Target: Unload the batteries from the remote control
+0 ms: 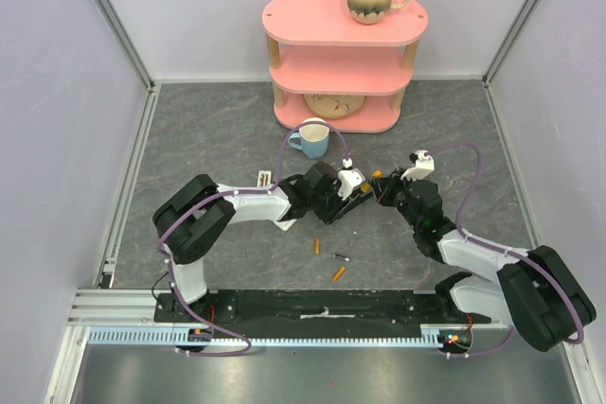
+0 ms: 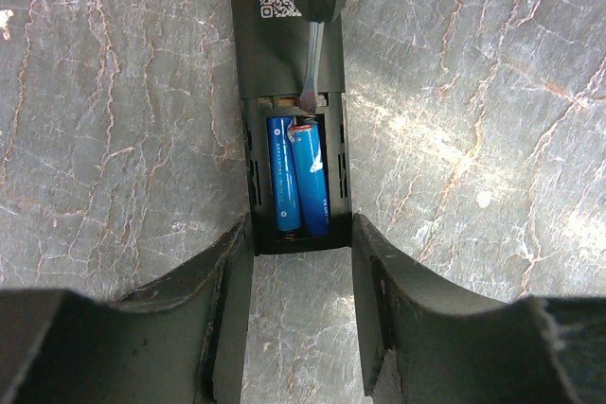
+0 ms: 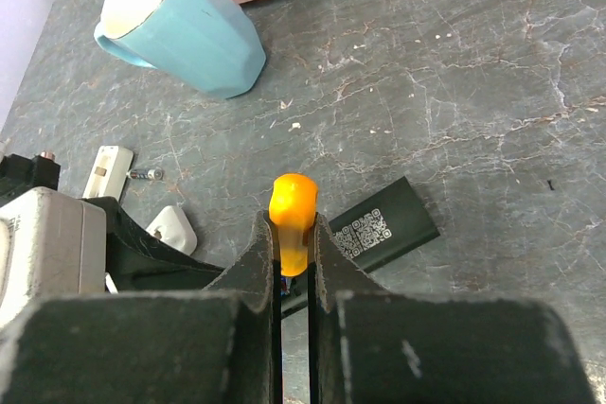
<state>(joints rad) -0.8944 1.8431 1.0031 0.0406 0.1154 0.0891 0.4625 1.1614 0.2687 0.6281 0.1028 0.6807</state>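
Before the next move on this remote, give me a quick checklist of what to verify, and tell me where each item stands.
1. Hold on the remote: ok, the left pincer presses both its sides.
2. Compartment uncovered: ok, two blue batteries show.
3. Grip on the screwdriver: ok, the right pincer is shut on its orange handle.
4. Tip at a cell's end: ok, it meets the right-hand cell's far end.
5. Tip under that cell: cannot tell.
6. Batteries out: not ok, both lie in the compartment.
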